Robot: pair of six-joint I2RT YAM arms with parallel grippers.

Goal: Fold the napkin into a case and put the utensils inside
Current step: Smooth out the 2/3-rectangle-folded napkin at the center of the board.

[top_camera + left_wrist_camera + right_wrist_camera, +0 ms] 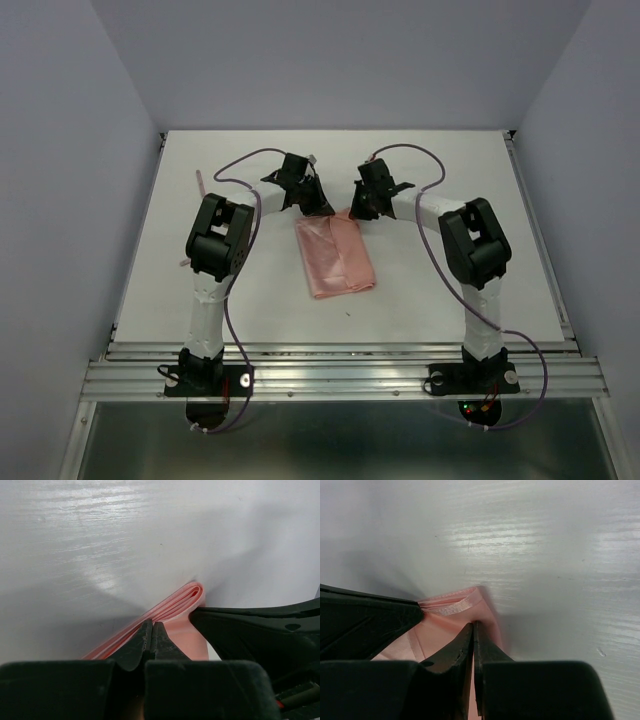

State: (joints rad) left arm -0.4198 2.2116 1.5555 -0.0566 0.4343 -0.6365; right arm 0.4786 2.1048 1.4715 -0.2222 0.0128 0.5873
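The salmon-pink napkin (pixel 335 260) lies folded into a narrow rectangle mid-table. My left gripper (pixel 322 210) is at its far edge. In the left wrist view that gripper (pixel 151 624) is shut, tips on the layered edge of the napkin (pixel 185 602), with no cloth showing between them. My right gripper (pixel 356 214) is at the far right corner. Its jaws (pixel 473 625) are pinched on the napkin (pixel 450 607), with pink showing in the hairline slit. A thin pinkish utensil (pixel 200 183) lies far left on the table. No case shows.
The white table (pixel 450 300) has grey walls on three sides and a metal rail (pixel 340 372) along the near edge. Each wrist view shows the other gripper's black finger (pixel 250 630) (pixel 365 625) touching the cloth. Purple cables loop over both arms.
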